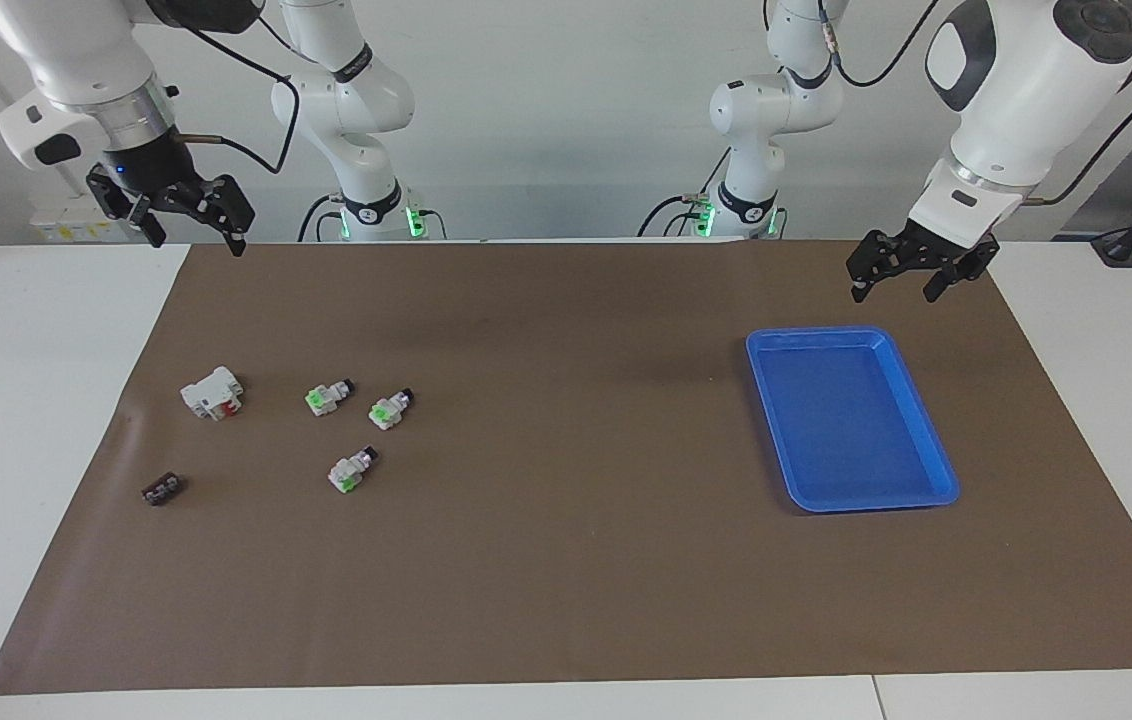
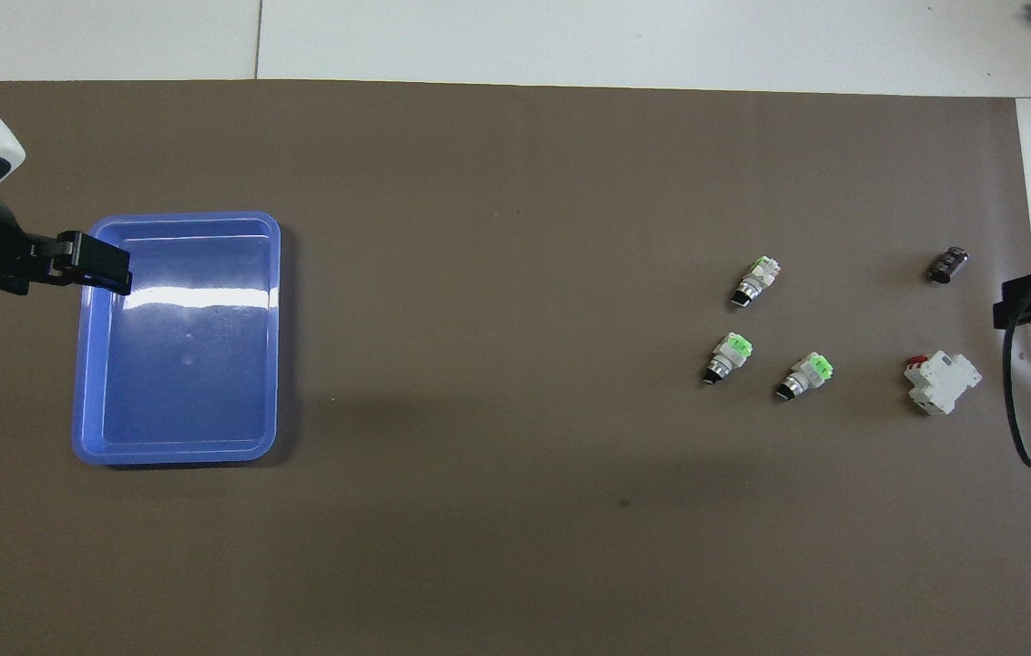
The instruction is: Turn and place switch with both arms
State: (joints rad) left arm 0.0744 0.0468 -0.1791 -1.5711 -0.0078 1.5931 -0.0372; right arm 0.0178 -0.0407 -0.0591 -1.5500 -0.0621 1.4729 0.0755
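Three small white-grey push-button switches with green parts [image 1: 354, 430] are lying clustered on the brown mat toward the right arm's end, as the right gripper [image 1: 188, 215] and left gripper [image 1: 898, 277] are hovering spread and empty; near-identical neighbours are risking a mistaken pick.

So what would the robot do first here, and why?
Probably the right gripper, raised and open at its end of the table, comes down over a switch. All three green switches lie on the mat there, none held; the blue tray sits under the left gripper.
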